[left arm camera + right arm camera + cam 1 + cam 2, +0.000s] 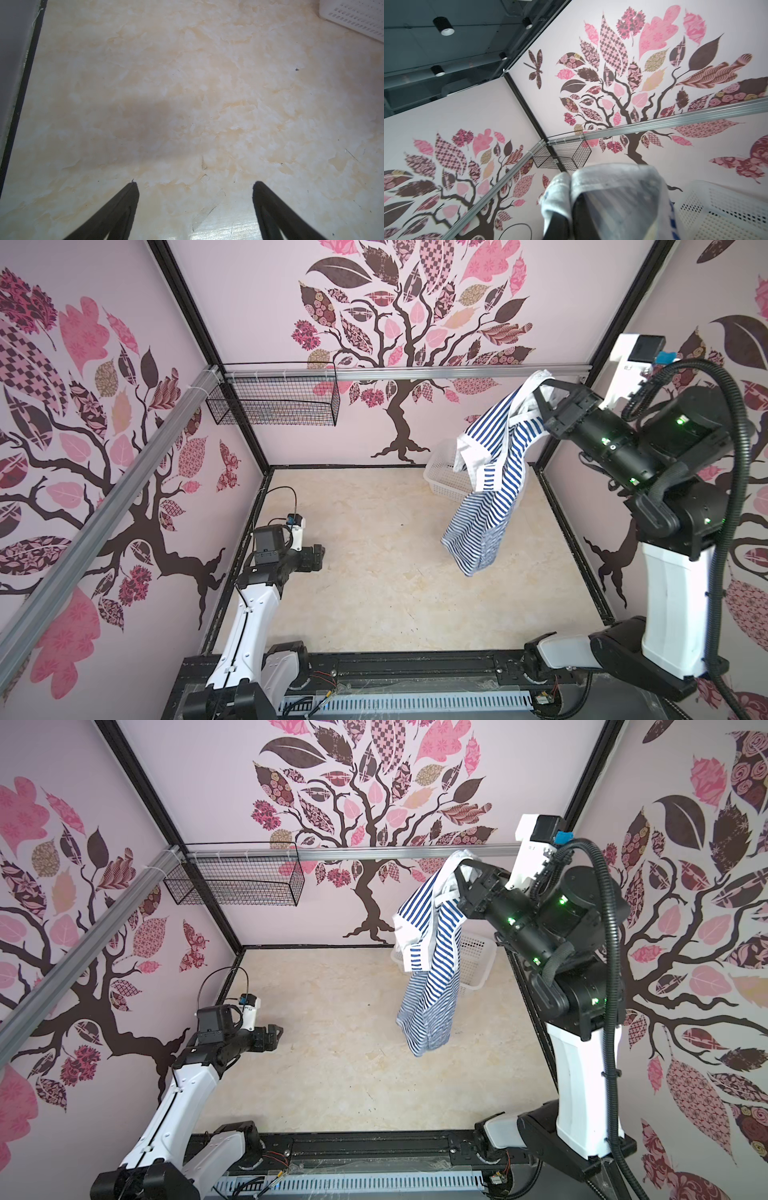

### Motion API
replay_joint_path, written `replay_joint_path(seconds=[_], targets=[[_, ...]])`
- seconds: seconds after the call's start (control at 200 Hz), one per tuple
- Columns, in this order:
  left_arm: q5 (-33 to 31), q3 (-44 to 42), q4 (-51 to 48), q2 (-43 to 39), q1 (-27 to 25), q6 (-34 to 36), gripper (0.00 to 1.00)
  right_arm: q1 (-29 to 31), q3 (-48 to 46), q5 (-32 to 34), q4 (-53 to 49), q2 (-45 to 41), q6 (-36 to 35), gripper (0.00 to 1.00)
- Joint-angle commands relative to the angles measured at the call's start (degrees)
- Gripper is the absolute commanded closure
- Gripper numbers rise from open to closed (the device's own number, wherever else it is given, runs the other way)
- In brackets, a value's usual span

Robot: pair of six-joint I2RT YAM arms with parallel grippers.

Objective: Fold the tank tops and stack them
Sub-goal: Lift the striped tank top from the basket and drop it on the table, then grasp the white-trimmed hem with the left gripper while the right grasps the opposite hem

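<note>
Two navy-and-white striped tank tops hang together in the air at the back right in both top views. The broad-striped one (509, 456) (442, 944) is uppermost and the fine-striped one (471, 531) (422, 1019) dangles below it, clear of the table. My right gripper (540, 385) (460, 866) is raised high and shut on their white-edged upper part. In the right wrist view pale cloth (612, 182) drapes over the fingers (560, 226). My left gripper (318, 558) (275, 1038) (195, 185) stands open and empty, low over the table's left side.
A white perforated basket (440, 477) (478, 965) (353, 14) (720, 207) sits in the back right corner, behind the hanging tops. A black wire basket (274, 404) (237, 880) hangs on the back rail at the left. The marbled tabletop (374, 572) has black frame edges.
</note>
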Motion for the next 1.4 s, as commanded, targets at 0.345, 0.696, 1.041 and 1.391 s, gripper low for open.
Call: replay_joint_path(seconds=[0.345, 0.696, 1.041, 1.391], targets=[[4.9, 1.3, -0.3, -2.6, 0.0, 1.2, 0.1, 0.1, -39.5, -10.2, 6.4, -9.8, 6.1, 1.0], [8.0, 2.1, -1.8, -2.8, 0.0, 3.4, 0.1, 17.5, -49.5, 9.8, 13.5, -5.1, 6.2, 1.0], [7.9, 3.3, -3.5, -2.1, 0.0, 4.5, 0.09, 27.3, -55.0, 12.1, 19.8, 10.1, 12.2, 0.98], [10.5, 4.8, -6.1, -0.7, -1.7, 5.6, 0.09, 31.5, -58.6, 11.3, 21.5, 6.9, 9.6, 0.0]])
